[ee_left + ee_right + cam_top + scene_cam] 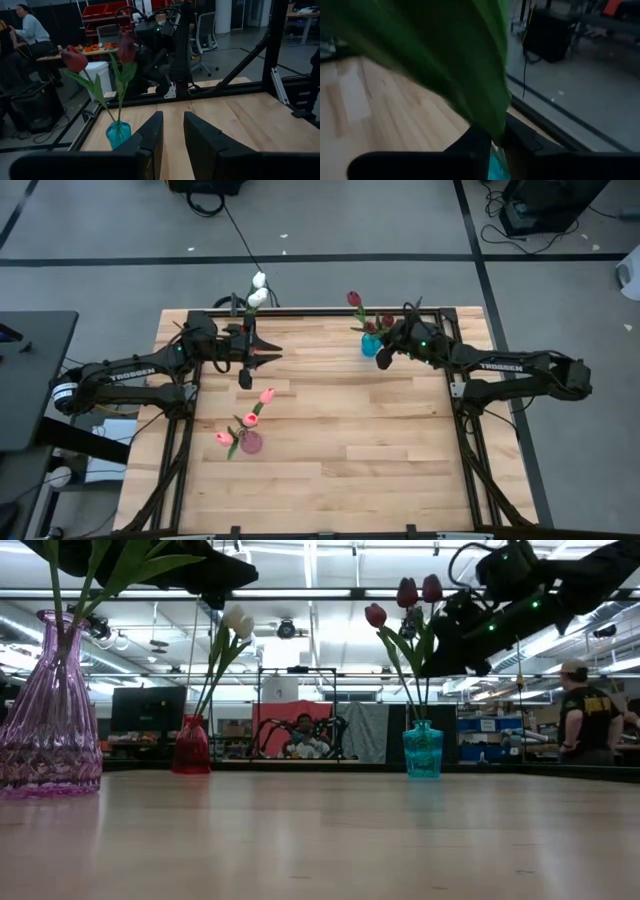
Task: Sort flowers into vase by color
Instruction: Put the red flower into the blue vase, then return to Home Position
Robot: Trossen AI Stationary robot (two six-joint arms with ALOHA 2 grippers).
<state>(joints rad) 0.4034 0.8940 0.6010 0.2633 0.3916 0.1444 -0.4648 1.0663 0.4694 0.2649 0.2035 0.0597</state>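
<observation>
A teal vase near the far edge holds three maroon tulips, their stems in its mouth. My right gripper is right above the vase, shut on the greenery of one tulip. My left gripper hovers over the table's far left part, open and empty, pointing toward the teal vase. White tulips stand in a red vase at the far edge. Pink tulips stand in a pink vase nearer the front left. My right gripper pinches a green leaf of a maroon tulip between its two fingers, low on the plant just above the teal vase's mouth. Whether the stem is also in the hold I cannot tell. The fingers come slanting down from the table's right. The tulip stands upright in the vase.
A black metal frame runs along the table's far edge and sides. Bare wooden tabletop spreads over the middle and the near right. People are in the room beyond the table.
</observation>
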